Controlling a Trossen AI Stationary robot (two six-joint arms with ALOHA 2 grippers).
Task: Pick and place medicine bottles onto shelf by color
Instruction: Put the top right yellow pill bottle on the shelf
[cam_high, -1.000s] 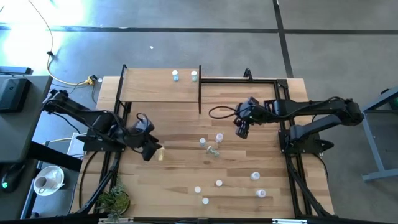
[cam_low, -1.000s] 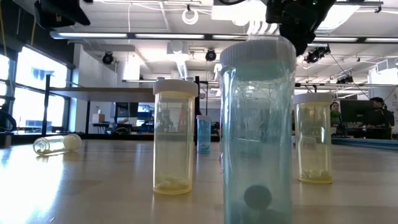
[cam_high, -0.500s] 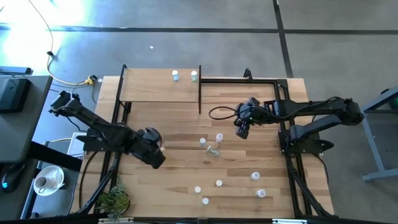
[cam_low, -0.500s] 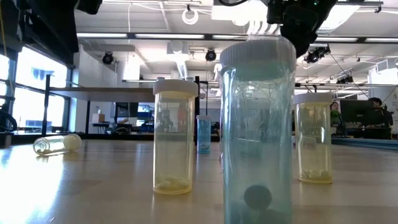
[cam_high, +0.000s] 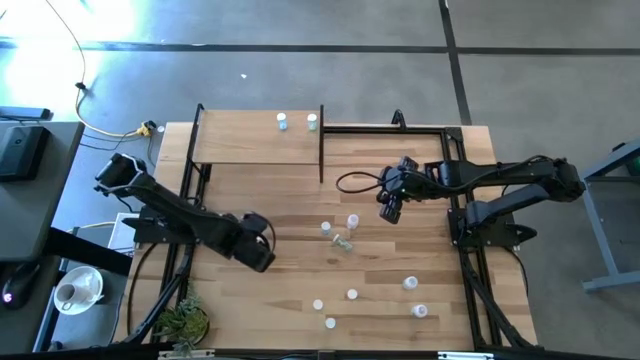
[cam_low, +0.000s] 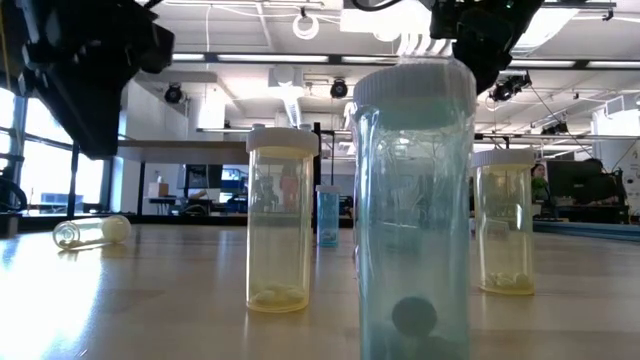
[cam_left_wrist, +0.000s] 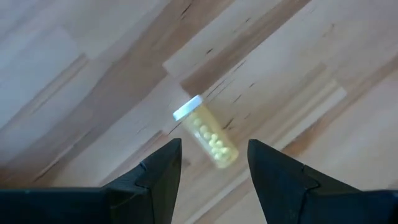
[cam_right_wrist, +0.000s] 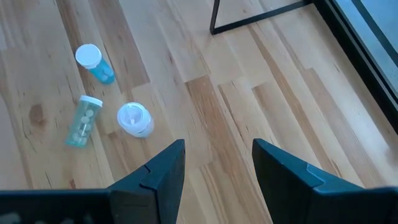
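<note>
My left gripper (cam_high: 258, 250) is open over the left middle of the table. A yellow bottle (cam_left_wrist: 205, 134) with a white cap lies on its side on the wood below it, just ahead of the gap between the fingers (cam_left_wrist: 214, 152); the gripper hides this bottle in the high view. My right gripper (cam_high: 388, 212) is open and empty above the table's right middle. The shelf (cam_high: 255, 140) stands at the far left with two bottles (cam_high: 283, 122) on it. A blue bottle (cam_right_wrist: 94, 62), a white one (cam_right_wrist: 134, 119) and a green one lying down (cam_right_wrist: 84, 121) are grouped mid-table.
Several more bottles (cam_high: 352, 294) stand scattered toward the near right of the table. In the low view a blue-green bottle (cam_low: 412, 210) stands close, yellow ones (cam_low: 279, 220) stand behind it, and one (cam_low: 92, 231) lies at the left. A black cable (cam_high: 352, 180) loops near my right arm.
My left gripper has come down over the lying yellow bottle, which it now covers in the high view. The bottle has stayed where it was.
</note>
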